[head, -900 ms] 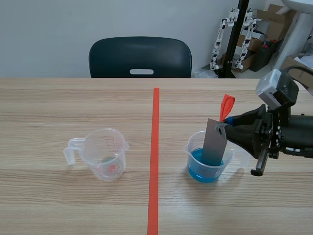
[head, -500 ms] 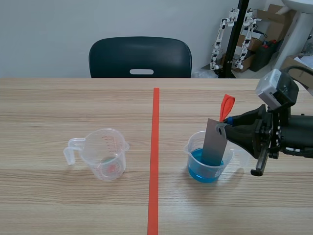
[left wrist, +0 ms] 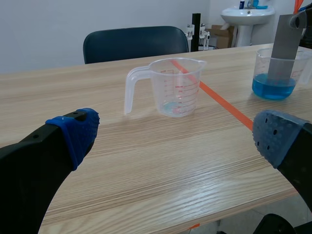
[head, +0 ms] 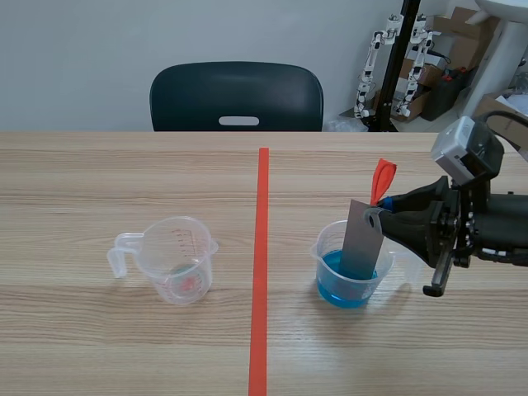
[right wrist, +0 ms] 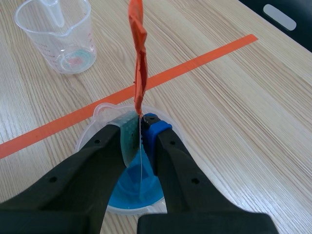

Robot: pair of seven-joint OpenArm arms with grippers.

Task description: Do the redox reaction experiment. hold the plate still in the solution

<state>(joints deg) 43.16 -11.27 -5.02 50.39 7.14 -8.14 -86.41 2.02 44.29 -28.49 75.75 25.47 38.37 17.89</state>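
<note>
A grey metal plate stands nearly upright in a clear beaker of blue solution, right of the red line. Its lower end is in the liquid. My right gripper comes in from the right and is shut on the plate's top corner, where an orange-red tag sticks up. In the right wrist view the plate shows edge-on between the fingers, over the blue solution, with the tag above. My left gripper is open near the table's front edge, holding nothing, well short of the beakers.
A second clear measuring beaker with red markings and a handle stands left of the red line; it also appears ahead of the left gripper. A dark chair sits behind the far table edge.
</note>
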